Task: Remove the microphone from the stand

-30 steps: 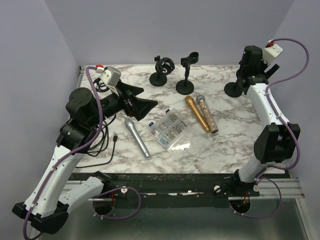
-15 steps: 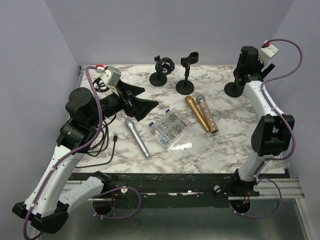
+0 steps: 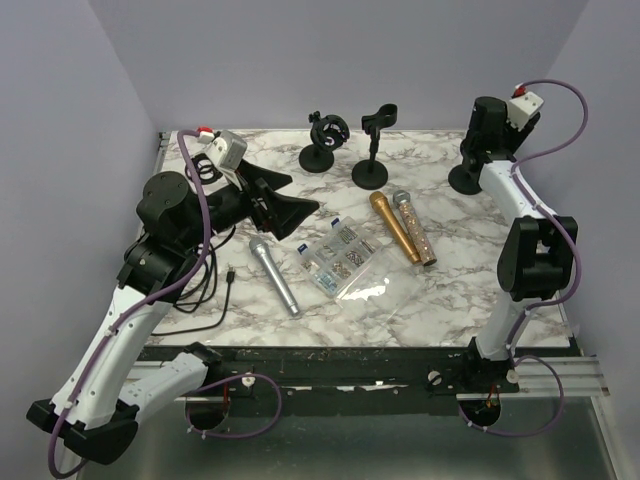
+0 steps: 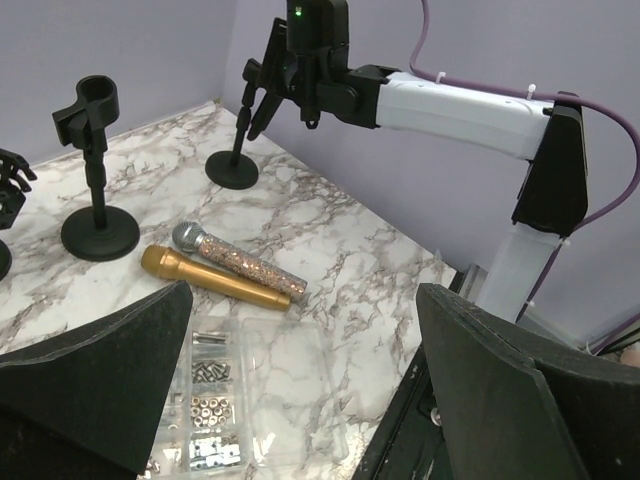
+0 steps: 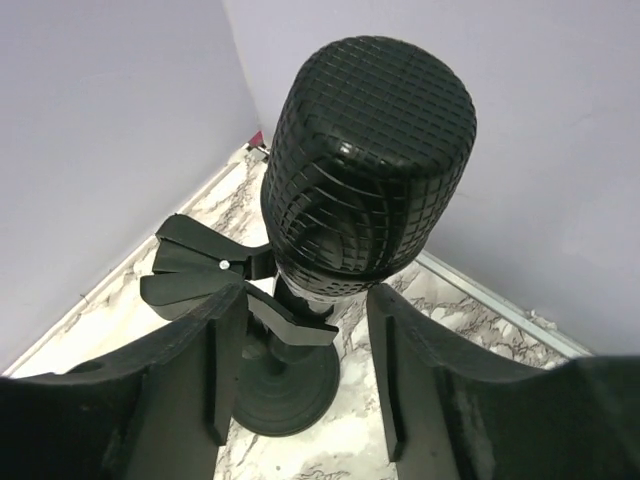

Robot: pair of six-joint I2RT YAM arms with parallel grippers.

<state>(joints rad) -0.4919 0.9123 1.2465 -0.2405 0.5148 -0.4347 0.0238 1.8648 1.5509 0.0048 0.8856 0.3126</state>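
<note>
- The right gripper is reaching to the far right corner of the table, where the stand is standing close to the wall.
- Its two fingers are flanking the handle of the black microphone just below the gridded head. They appear to be closing on it, though the head is hiding the gap itself.
- The gripper is closing high on the handle, presumably so that the fingers are staying out of the way of the clip.
- The black microphone is pointing head-up above the base of the stand. The clip is showing just left of and below the handle, and its jaws seem to be around it.
- The left gripper is hovering over the left half of the table with its fingers wide apart and nothing between them, likely parked out of the working arm's way.
- A gold microphone, a glittery microphone and a silver microphone are lying flat around a clear plastic box, well apart from the stand.
</note>
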